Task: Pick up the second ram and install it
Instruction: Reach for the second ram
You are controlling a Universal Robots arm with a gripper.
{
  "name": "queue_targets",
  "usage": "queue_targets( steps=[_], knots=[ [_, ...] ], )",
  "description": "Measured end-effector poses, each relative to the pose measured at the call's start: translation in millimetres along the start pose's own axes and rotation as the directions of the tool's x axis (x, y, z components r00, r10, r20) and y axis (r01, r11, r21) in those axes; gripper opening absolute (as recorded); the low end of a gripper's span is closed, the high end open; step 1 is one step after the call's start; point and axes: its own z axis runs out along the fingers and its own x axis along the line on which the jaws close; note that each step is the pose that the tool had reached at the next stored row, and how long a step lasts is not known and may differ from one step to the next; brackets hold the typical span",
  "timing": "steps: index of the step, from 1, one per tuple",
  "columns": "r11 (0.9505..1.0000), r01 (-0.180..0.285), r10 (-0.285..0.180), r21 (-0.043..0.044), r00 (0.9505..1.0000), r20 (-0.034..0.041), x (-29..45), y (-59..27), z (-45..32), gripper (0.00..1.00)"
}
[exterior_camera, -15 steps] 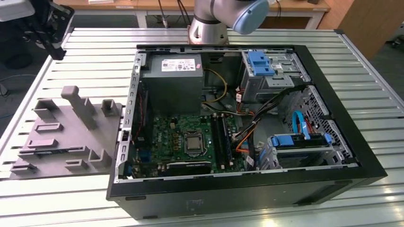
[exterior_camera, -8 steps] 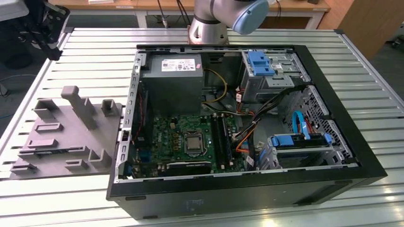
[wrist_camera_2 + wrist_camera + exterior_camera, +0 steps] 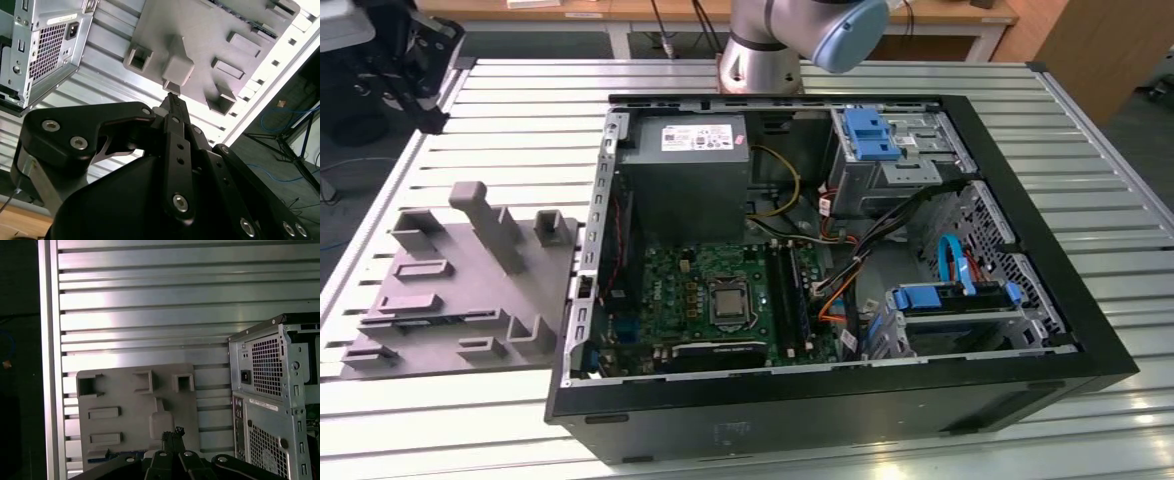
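Pincer (image 3: 173,434) is seen closed narrow, empty, aimed at the grey fixture (image 3: 460,290) set on the counter (image 3: 854,78) at the exterior view's left, where the second ram (image 3: 100,455) is lodged.

overhead light throws bright glare off the slatted metal table (image 3: 150,305) in both wrist views, washes the grey fixture plate (image 3: 210,30) pale, and leaves the open computer case (image 3: 787,412) dim inside in the exterior view
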Motion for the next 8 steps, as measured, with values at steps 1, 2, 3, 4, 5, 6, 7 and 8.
queue_targets(
  steps=[1, 2, 3, 4, 5, 6, 7, 8],
  knots=[
    [1.0000, 0.000, 0.000, 0.0000, 1.0000, 0.0001, 0.2, -1.4, 0.4, 0.11],
    [1.0000, 0.000, 0.000, 0.0000, 1.0000, 0.0000, 0.6, -2.5, 0.7, 0.11],
    [1.0000, 0.000, 0.000, 0.0000, 1.0000, 0.0001, 0.9, -3.7, 1.1, 0.11],
    [1.0000, 0.000, 0.000, 0.0000, 1.0000, 0.0000, 1.2, -4.9, 1.4, 0.11],
    [1.0000, 0.000, 0.000, 0.0000, 1.0000, 0.0000, 1.5, -6.1, 1.7, 0.11],
    [1.0000, 0.000, 0.000, 0.0000, 1.0000, 0.0000, 1.8, -7.3, 2.0, 0.11],
    [1.0000, 0.000, 0.000, 0.0000, 1.0000, 0.0000, 2.1, -8.4, 2.3, 0.11],
    [1.0000, 0.000, 0.000, 0.0000, 1.0000, 0.0000, 2.5, -9.6, 2.7, 0.11]
  ],
)
